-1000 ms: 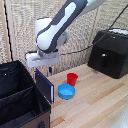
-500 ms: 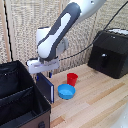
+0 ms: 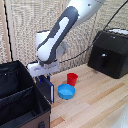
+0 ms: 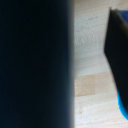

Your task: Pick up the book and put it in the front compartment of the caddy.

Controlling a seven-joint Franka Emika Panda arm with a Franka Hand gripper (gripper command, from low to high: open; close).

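My gripper [image 3: 45,76] is closing on the top edge of the book [image 3: 48,89]. The dark navy book stands upright just outside the caddy's wall on the exterior view's right. The caddy [image 3: 41,111] is a large black fabric box at the lower left of that view. A divider [image 3: 17,91] splits it into two sections. The front compartment [image 3: 20,107] is the one nearer the camera. In the wrist view a blurred dark mass [image 4: 32,65] fills half the picture; I cannot tell whether it is the book or the caddy.
A red cup [image 3: 72,78] and a blue bowl [image 3: 66,91] stand on the wooden table just beyond the book, on the exterior view's right. A black glossy appliance [image 3: 110,52] sits at the back right. A woven screen closes off the back.
The gripper has sunk slightly to the book. Cup, bowl and caddy have not moved.
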